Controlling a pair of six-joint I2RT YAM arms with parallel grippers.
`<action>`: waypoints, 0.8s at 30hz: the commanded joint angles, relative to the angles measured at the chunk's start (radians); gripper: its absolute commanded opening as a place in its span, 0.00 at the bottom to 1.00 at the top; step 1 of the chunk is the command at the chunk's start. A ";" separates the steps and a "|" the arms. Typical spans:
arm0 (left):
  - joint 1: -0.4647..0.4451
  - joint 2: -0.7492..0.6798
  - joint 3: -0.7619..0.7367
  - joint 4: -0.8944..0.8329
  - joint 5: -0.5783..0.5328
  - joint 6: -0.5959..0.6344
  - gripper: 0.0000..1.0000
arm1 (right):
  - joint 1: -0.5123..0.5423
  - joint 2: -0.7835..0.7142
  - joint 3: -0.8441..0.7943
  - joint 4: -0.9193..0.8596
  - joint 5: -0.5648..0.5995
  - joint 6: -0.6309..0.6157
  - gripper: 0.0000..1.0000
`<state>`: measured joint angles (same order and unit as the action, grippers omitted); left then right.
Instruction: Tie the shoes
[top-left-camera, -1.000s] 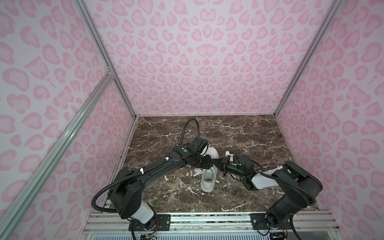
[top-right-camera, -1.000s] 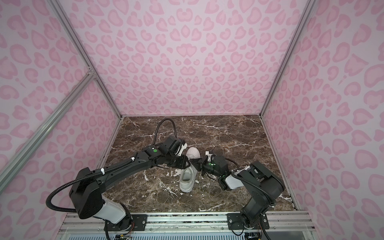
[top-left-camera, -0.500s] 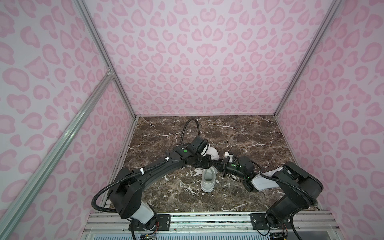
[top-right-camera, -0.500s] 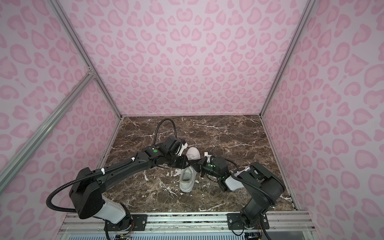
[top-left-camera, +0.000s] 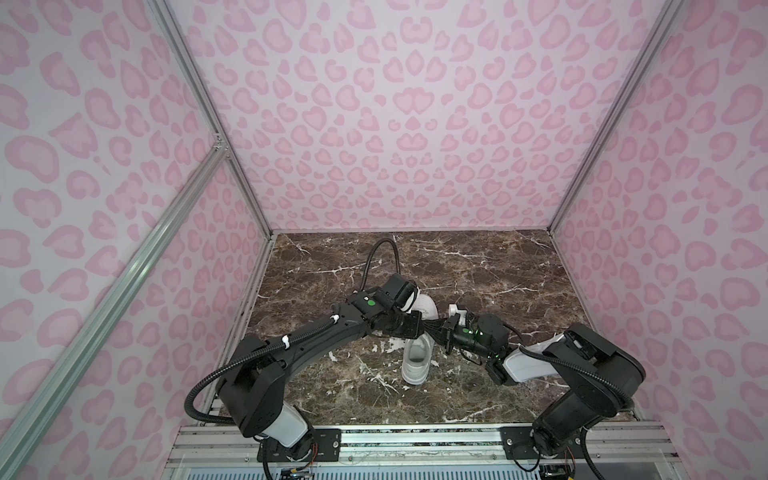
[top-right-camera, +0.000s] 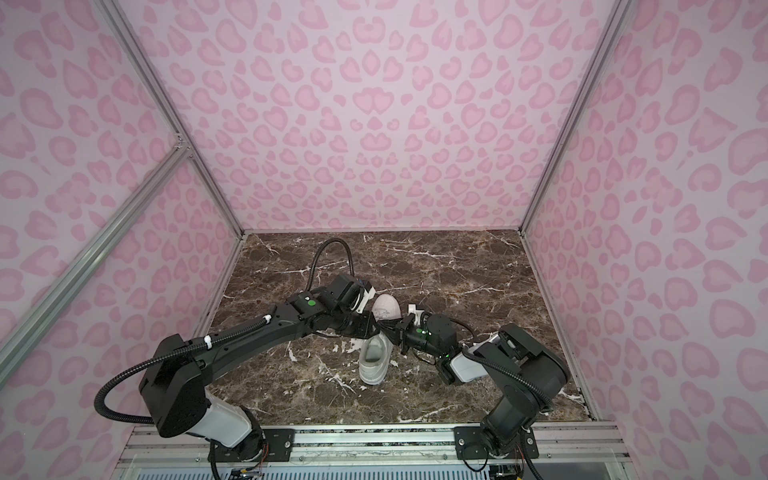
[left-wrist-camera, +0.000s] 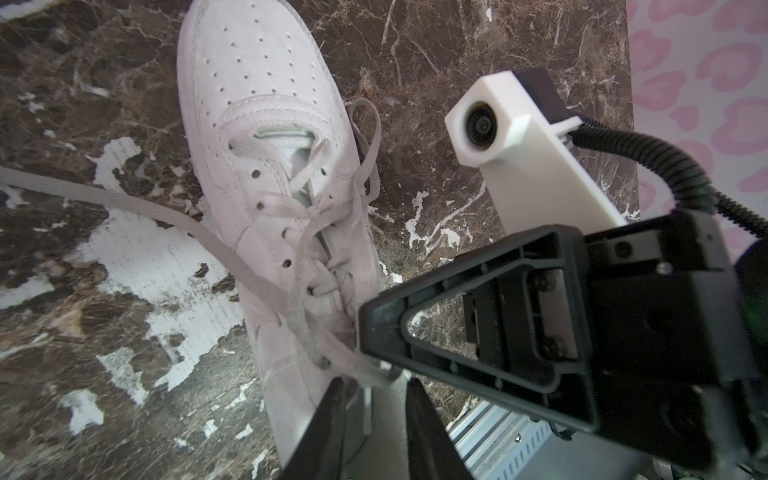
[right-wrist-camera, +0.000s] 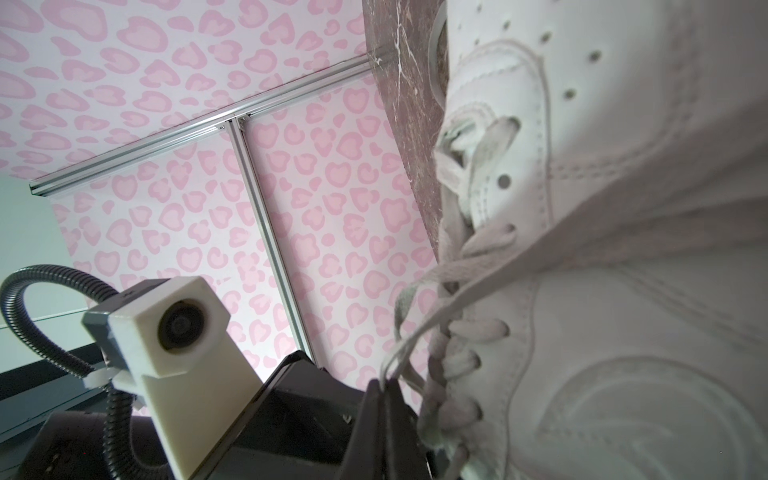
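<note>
- You have the white sneaker (top-left-camera: 415, 362) (top-right-camera: 372, 359) upright on its sole near the middle of the counter (top-left-camera: 478, 266), with the toe toward the back edge and the heel toward the front edge
- Its laces (left-wrist-camera: 307, 232) (right-wrist-camera: 469, 257) are not tied; in the left wrist view one long end runs from the upper eyelets out over the counter, and a loose loop lies just beside the sneaker
- Your right gripper (top-left-camera: 437, 331) (right-wrist-camera: 384, 388) is above the middle of the sneaker, its jaws pressed together on the laces; thin strands come out of its tip and go to the eyelets
- Your left gripper (top-left-camera: 420, 328) (left-wrist-camera: 376, 399) meets it there from the opposite side; its fingers (left-wrist-camera: 328, 432) stand a narrow gap apart with something white between them, and I cannot tell if they press it
- The white camera of the right arm (left-wrist-camera: 490, 124) is close above the counter beside the sneaker
- Pink spotted walls (top-left-camera: 395, 124) close the counter at the back edge and at both side edges
</note>
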<state>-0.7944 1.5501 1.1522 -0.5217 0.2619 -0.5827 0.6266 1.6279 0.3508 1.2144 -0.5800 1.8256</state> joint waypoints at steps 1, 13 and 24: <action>-0.003 0.008 -0.005 0.025 0.002 -0.008 0.25 | 0.001 0.008 -0.005 0.052 -0.004 0.006 0.03; -0.004 -0.017 -0.009 0.008 -0.020 -0.002 0.06 | 0.002 0.001 -0.016 0.056 0.005 0.002 0.15; -0.003 -0.065 0.012 -0.079 -0.056 0.007 0.04 | -0.027 -0.135 -0.055 -0.128 0.012 -0.084 0.25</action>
<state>-0.7986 1.5040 1.1488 -0.5602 0.2222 -0.5831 0.6060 1.5200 0.3035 1.1568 -0.5697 1.7893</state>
